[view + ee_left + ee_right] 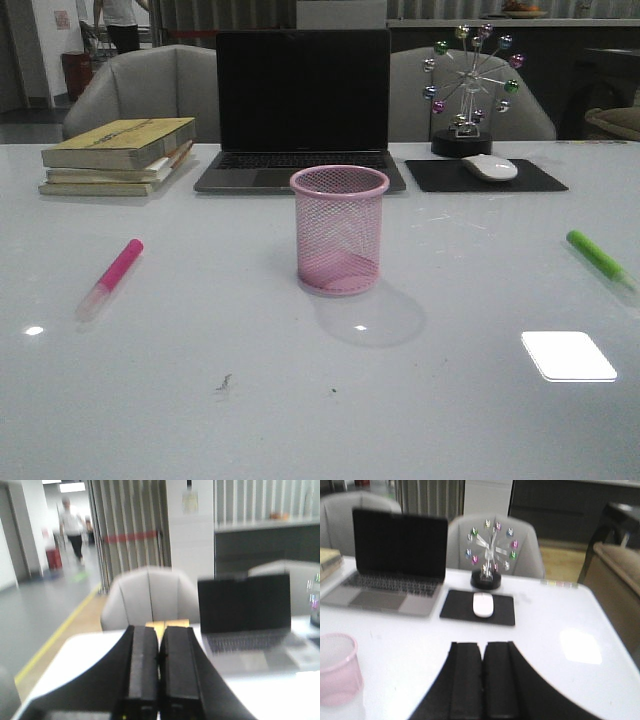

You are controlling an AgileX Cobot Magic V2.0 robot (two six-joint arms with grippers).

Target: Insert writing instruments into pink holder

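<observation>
Front view shows the pink holder [339,230] standing upright near the middle of the white desk [200,400], empty of pens, with its shadow falling toward the camera. The magenta-pink highlighter [112,275] lies flat on the desk well to the left of the holder, its pale cap end nearer the camera. The green highlighter [600,258] lies flat far to the right, close to the frame edge — both markers are well apart from the cup and from each other.

Behind the holder sits an open laptop [302,110] with a dark screen. A stack of books [118,155] rests to its left; to its right a white mouse [489,167] lies on a black mouse pad [485,176], with a small Ferris-wheel ornament [468,88] just behind.

Neither arm appears in the front view. From the left wrist view, the left claw [159,670] has its two black fingers pressed together with nothing between them, raised above the desk's left part and facing the laptop and a grey chair [150,597]. From the right wrist view, the right claw [482,680] is likewise closed and empty — the holder shows blurred at that picture's edge, and the mouse and ornament lie ahead.
</observation>
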